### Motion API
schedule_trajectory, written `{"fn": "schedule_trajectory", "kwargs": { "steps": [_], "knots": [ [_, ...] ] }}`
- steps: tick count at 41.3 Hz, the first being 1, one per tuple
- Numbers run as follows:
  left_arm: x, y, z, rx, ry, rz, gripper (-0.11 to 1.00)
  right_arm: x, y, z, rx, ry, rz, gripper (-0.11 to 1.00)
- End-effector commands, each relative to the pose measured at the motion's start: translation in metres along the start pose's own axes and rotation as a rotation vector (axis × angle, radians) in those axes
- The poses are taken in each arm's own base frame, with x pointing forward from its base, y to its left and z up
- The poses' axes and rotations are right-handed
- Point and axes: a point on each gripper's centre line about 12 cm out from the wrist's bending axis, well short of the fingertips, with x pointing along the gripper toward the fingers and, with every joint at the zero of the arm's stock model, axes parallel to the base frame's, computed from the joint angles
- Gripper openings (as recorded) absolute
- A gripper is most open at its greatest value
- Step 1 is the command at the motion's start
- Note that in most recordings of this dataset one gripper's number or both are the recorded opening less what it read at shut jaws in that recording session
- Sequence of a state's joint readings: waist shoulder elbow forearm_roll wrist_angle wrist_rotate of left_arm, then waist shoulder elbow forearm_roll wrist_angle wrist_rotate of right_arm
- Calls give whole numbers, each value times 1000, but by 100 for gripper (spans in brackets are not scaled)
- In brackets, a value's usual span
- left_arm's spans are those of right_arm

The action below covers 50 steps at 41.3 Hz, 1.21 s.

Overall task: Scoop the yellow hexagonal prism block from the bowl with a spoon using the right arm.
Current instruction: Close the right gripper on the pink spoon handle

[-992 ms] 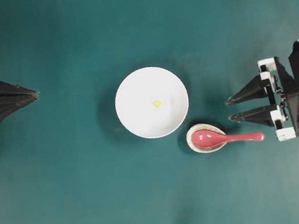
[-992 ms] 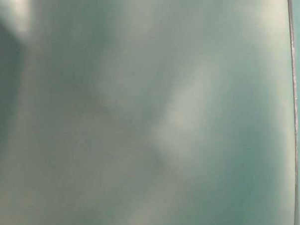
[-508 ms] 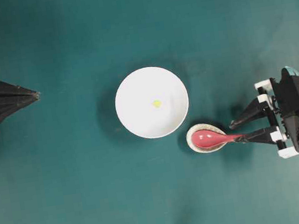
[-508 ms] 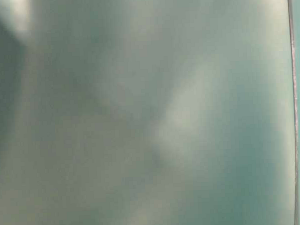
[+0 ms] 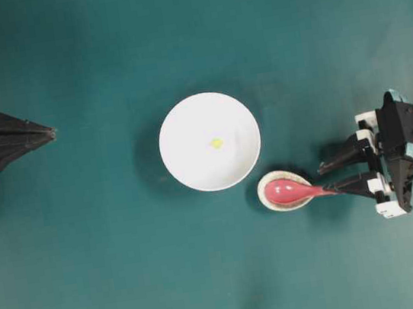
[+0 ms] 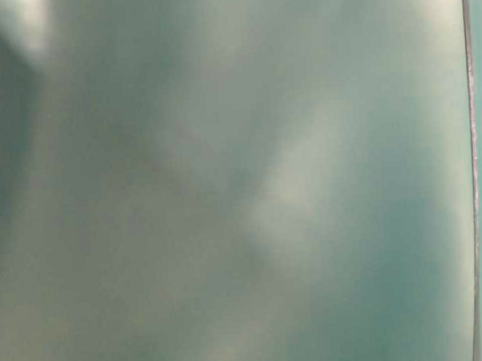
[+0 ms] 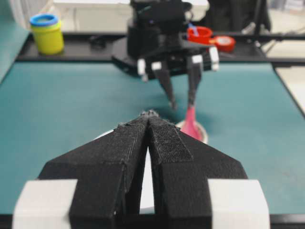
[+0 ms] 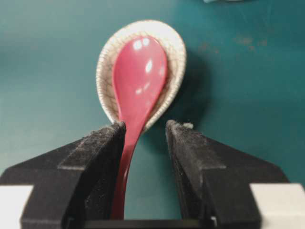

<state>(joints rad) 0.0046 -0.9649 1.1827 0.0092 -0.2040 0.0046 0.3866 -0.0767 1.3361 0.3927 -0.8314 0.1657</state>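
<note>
Teal cloth covered the desk (image 5: 131, 273) in the overhead view. The white bowl (image 5: 209, 141) sat mid-desk with the yellow block (image 5: 216, 143) lying inside it, near its centre. Just beside the bowl's lower right edge, the red spoon (image 5: 296, 191) lay with its scoop in a speckled rest (image 5: 266, 182); its handle ran right and vanished under the lower finger of the right gripper (image 5: 329, 175), whose fingers stood apart. Whether that finger touched the handle could not be told from above. The right arm was cut off by the frame edge. At the left edge the left gripper (image 5: 50, 132) had its fingers pressed together to a point, well apart from the bowl.

The table-level view was a blurred grey-green haze; only a thin vertical line and a white sliver at the right edge could be made out.

From the left wrist, the closed fingers (image 7: 119, 152) hid most of the bowl; beyond them the right gripper (image 7: 182, 106) hung over the spoon (image 7: 191, 125).

From the right wrist, the spoon's handle (image 8: 125, 167) ran between the spread fingers (image 8: 95, 157), right against the left-hand one, with a clear gap to the other. The handle's end was hidden and the block was out of frame.
</note>
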Motion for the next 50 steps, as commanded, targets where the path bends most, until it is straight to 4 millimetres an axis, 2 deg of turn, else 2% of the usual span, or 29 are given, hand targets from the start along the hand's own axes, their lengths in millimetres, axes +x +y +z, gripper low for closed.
{"fn": "schedule_trajectory", "kwargs": {
  "steps": [1,10,25,50],
  "knots": [
    [2,0,4,2,-6,0,0,0,6,1,7,-39,9,48],
    [2,0,2,1,11,1,0,3,13,-4,-4,-96,5,47],
    [2,0,0,0,21,1,0,15,14,-16,-37,-87,-15,47],
    [2,0,0,1,23,-1,0,12,15,-19,-58,-85,-7,39]
  ]
}}
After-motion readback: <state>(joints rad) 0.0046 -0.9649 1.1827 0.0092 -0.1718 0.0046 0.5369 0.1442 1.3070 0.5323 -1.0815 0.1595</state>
